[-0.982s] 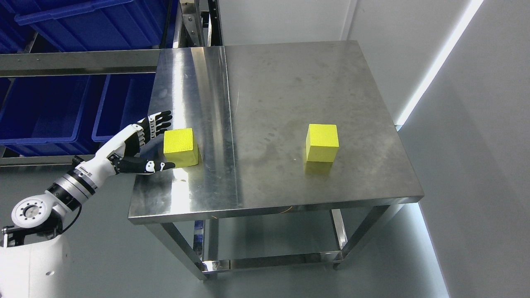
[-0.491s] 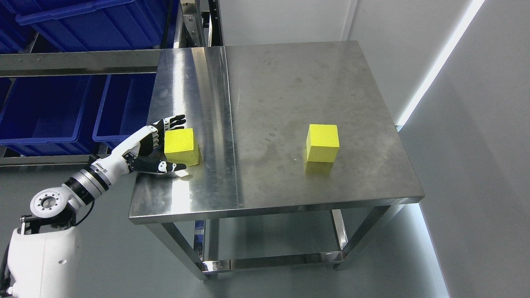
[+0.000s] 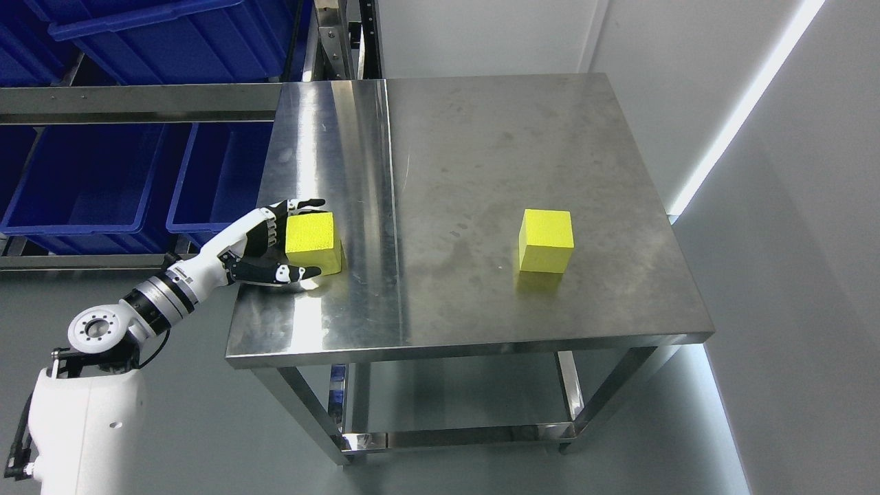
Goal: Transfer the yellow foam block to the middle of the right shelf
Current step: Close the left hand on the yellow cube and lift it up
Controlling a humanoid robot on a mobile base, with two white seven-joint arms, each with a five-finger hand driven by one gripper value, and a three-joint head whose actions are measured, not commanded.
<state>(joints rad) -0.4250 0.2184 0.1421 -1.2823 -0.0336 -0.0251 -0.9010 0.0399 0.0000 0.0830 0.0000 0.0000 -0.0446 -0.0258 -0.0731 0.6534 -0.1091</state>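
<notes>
Head view: the left hand [image 3: 278, 240] reaches onto the steel tabletop [image 3: 467, 172] from the lower left, its fingers [image 3: 302, 204] spread along the far side of a yellow foam block [image 3: 313, 234] and its thumb [image 3: 292, 273] stretched along the near side. Whether they press the foam cannot be told. That block sits on the tabletop near its left edge. A second yellow block [image 3: 546, 240] stands well apart to the right. Blue bins [image 3: 89, 179] fill the rack on the left.
</notes>
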